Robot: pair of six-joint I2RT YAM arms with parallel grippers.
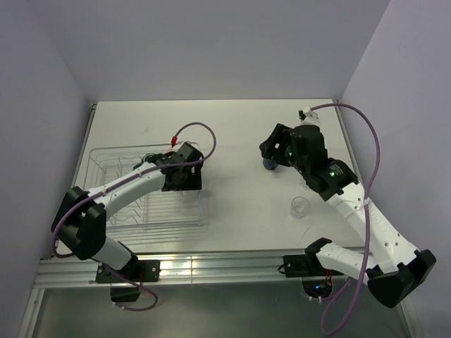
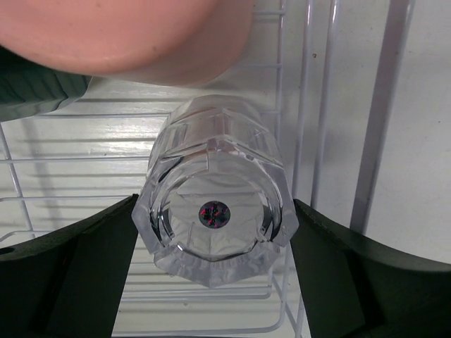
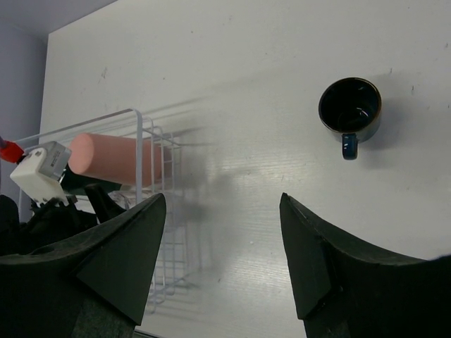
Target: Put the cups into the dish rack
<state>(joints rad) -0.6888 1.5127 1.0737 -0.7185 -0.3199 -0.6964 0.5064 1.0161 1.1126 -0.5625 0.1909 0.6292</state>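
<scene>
My left gripper (image 1: 182, 171) is over the right part of the transparent dish rack (image 1: 151, 213). In the left wrist view it (image 2: 214, 204) is open around a small clear glass (image 2: 211, 165), whose base faces the camera above the rack's ribs (image 2: 311, 105). The salmon-pink tumbler (image 2: 134, 35) and the dark teal mug (image 2: 32, 88) lie in the rack just beyond it. My right gripper (image 1: 273, 149) is open and empty (image 3: 222, 201), above the table near the navy mug (image 3: 350, 107), which stands upright (image 1: 268, 165). Another clear glass (image 1: 300, 206) stands on the table.
The white table (image 1: 232, 127) is walled at the back and on both sides. The rack (image 3: 139, 141) with the pink tumbler (image 3: 116, 158) shows at the left of the right wrist view. A metal rail (image 1: 211, 267) runs along the near edge.
</scene>
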